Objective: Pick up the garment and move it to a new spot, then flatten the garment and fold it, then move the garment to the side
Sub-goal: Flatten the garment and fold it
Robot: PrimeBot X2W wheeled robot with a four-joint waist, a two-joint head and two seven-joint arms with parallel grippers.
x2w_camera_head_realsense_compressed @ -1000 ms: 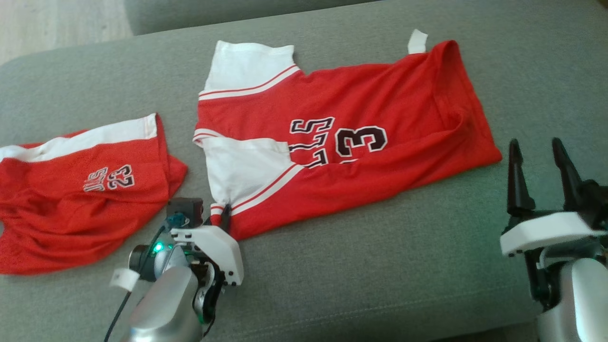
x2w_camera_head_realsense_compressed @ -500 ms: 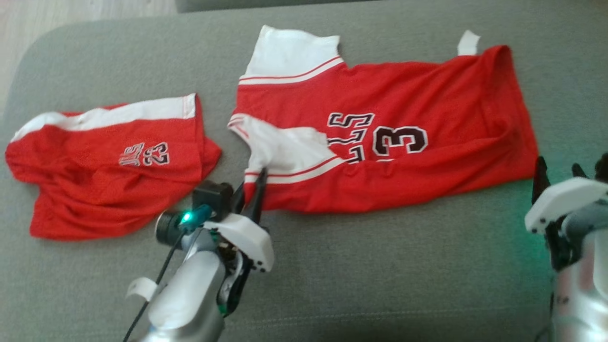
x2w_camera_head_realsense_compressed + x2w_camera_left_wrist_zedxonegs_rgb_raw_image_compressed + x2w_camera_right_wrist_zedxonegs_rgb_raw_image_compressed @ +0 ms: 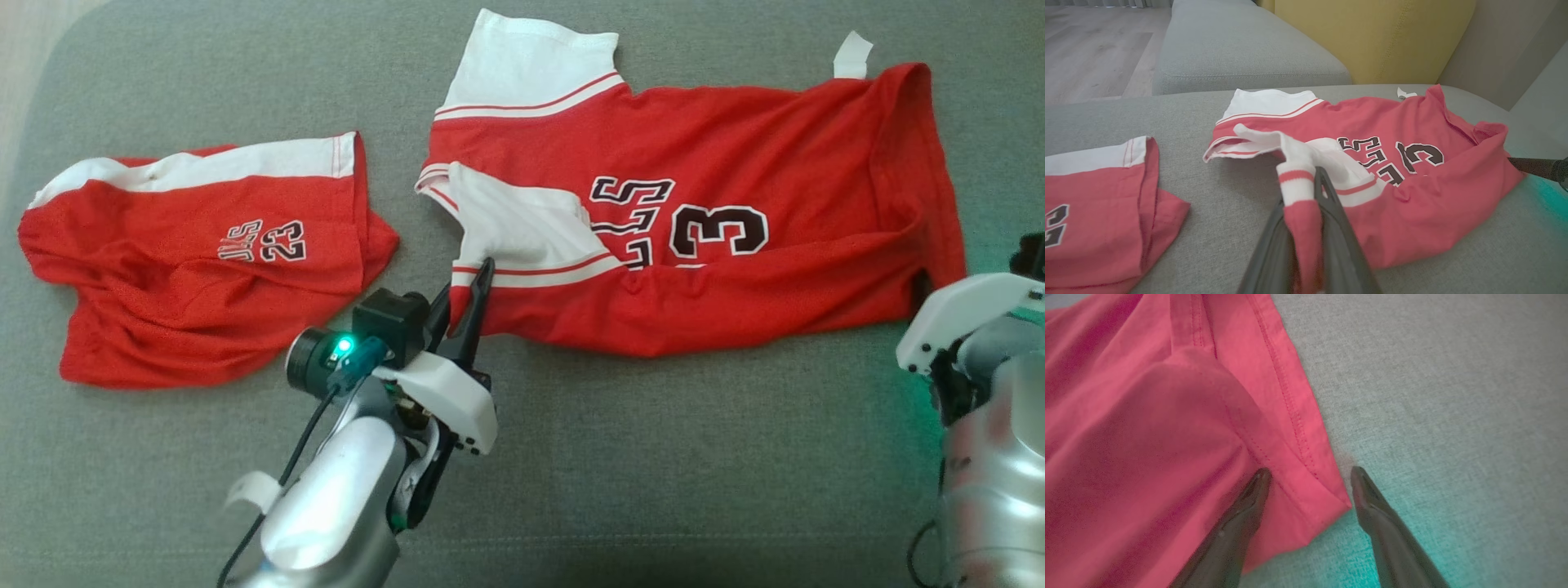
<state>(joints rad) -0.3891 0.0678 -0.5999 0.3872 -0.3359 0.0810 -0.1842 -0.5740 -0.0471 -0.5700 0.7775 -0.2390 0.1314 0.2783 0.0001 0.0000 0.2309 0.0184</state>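
Note:
The garment (image 3: 735, 155) is a red jersey with white sleeves and black numbers, lying lengthwise on the grey sofa seat (image 3: 653, 457). My left gripper (image 3: 482, 273) is shut on the near sleeve's striped cuff. In the left wrist view the cuff (image 3: 1296, 183) rises between the dark fingers (image 3: 1337, 220), lifted off the cushion. My right gripper (image 3: 1310, 473) is open and straddles the jersey's near hem corner (image 3: 1327, 494), one finger over the red cloth, the other over bare cushion. Its white wrist housing (image 3: 963, 314) sits at the jersey's right end.
Red shorts (image 3: 204, 269) with a white band lie crumpled to the left of the jersey. A white tag (image 3: 853, 55) sticks out at the jersey's far right corner. A yellow cushion (image 3: 1372, 36), another grey seat (image 3: 1241, 45) and wood floor (image 3: 1090, 49) lie beyond.
The head camera has shifted. My left gripper has drawn the near sleeve's cuff up toward the jersey's body. My right gripper has come forward onto the hem corner.

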